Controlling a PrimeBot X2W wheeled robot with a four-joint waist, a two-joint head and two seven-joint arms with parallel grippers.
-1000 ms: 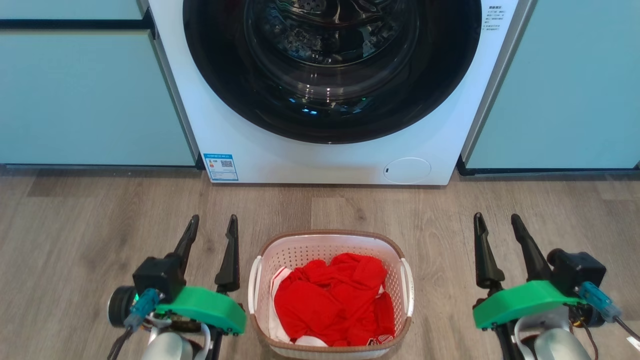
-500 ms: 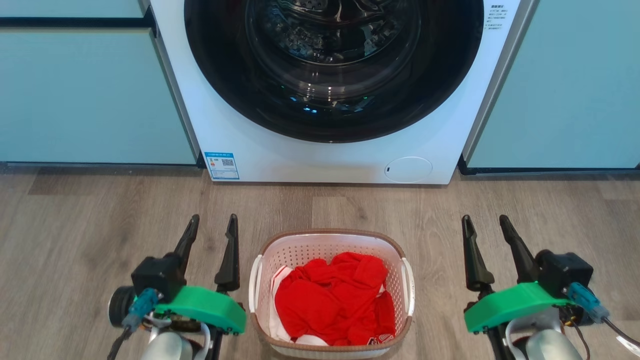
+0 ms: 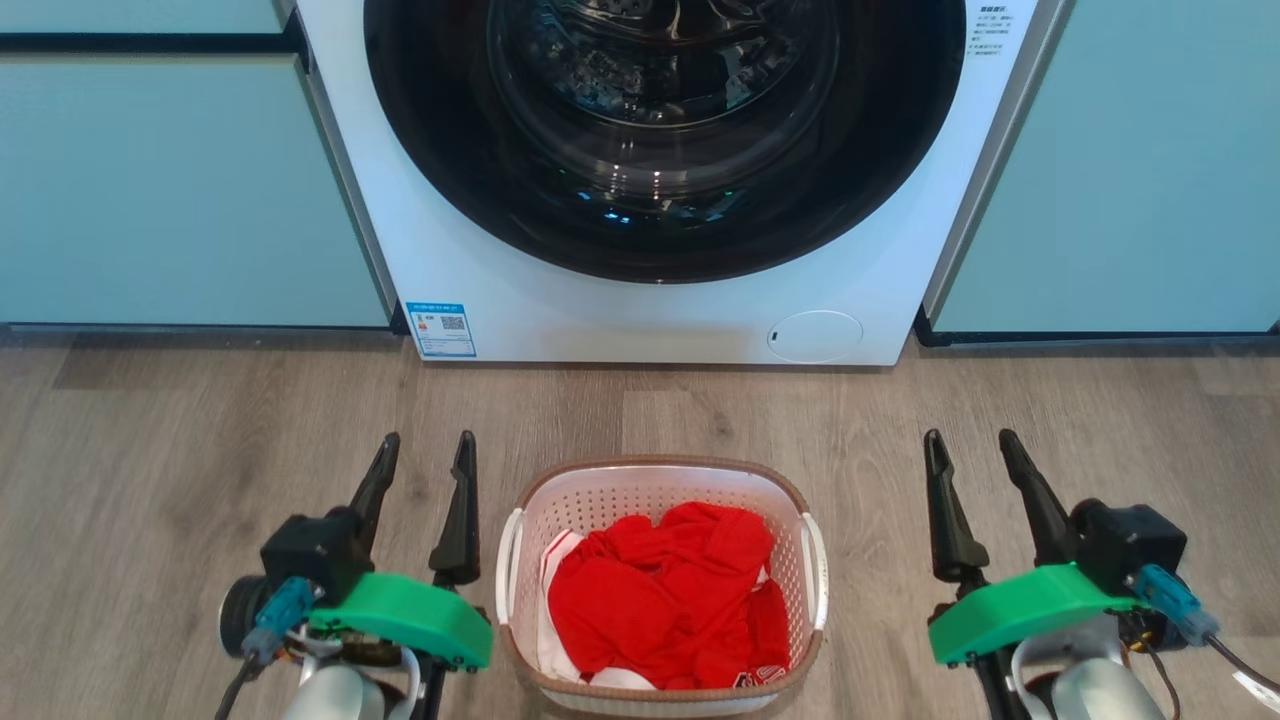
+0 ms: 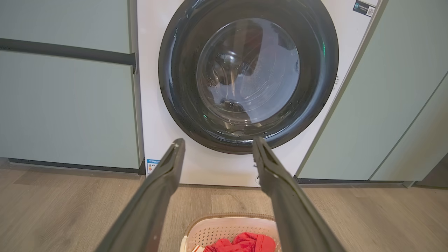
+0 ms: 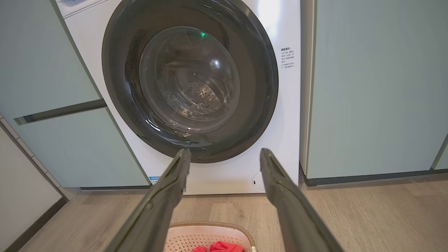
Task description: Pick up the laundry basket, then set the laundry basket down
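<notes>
Since the white perforated plastic laundry basket [image 3: 620,503], brown-rimmed, sits on the grey wood-plank floor [image 3: 200,480] between them, the left gripper [image 3: 428,440] stands nearer than the right gripper [image 3: 968,437]; both gape empty.

One small white perforated plastic laundry basket [image 3: 650,466] with a brown woven-look rim is sitting on the one wood-look plank floor [image 3: 150,450]. It is carrying two white side handles [image 3: 508,565]. One heap of red cloth [image 3: 660,600] is lying inside; how many garments are making it up cannot be told. One large white front-loading washing machine [image 3: 470,250] is standing behind, showing one round dark glass door [image 3: 660,130], one blue-and-white label [image 3: 441,331] and one round white flap [image 3: 815,338]. Two pincers are pointing forward, the left pincer [image 3: 428,440] and the right pincer [image 3: 969,438]. Each is bearing two long dark fingers [image 3: 460,510], four in all, and one green plastic cover [image 3: 405,618], two in all. Three pale teal cabinet fronts [image 3: 180,190] are flanking the machine: two on its left, one on its right.
</notes>
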